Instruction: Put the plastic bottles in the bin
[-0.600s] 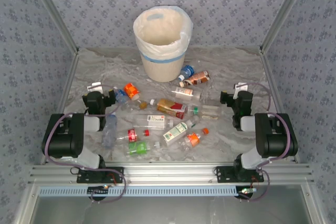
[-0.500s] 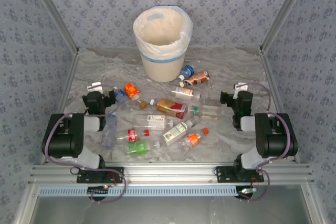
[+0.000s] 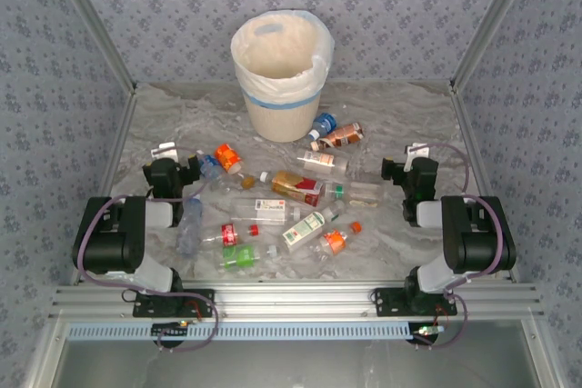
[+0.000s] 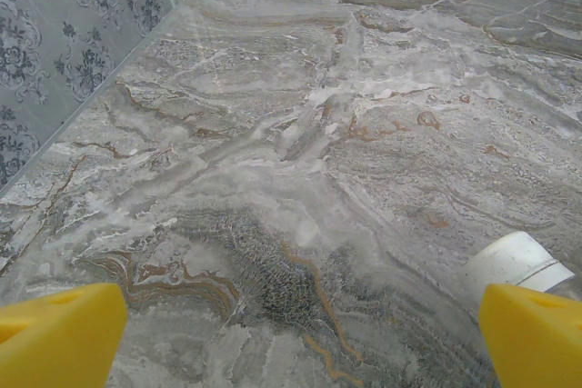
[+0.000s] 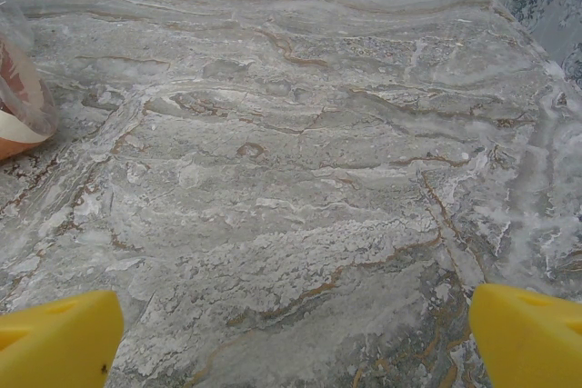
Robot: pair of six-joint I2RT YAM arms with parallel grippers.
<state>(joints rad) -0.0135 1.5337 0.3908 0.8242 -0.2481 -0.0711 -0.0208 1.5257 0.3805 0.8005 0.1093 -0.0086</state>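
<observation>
Selecting a bottle for pickup
The left gripper [image 4: 300, 338] and right gripper [image 5: 291, 338] are held spread and empty. The plastic bottles [image 3: 296, 186] lie scattered mid-frame, the bin [image 3: 282, 120] at upper centre. An outlying one is best gripped across its body.

The table [image 3: 400, 115] is topped with a stone pattern, grey with white and brown swirls. It is closed in on three sides. The back wall [image 3: 382, 6], the left wall [image 3: 45, 134] and the right wall [image 3: 546, 134] are all covered with grey-blue paper printed with little flowers. A silver left post [image 3: 91, 20] is set at the far left corner of the table, and a silver right post [image 3: 492, 15] at the far right corner. A silver metal rail [image 3: 300, 300] is laid along the near edge. The table is lit softly and evenly. In the left wrist view, the flowered paper is seen where it meets the left edge of the table.
</observation>
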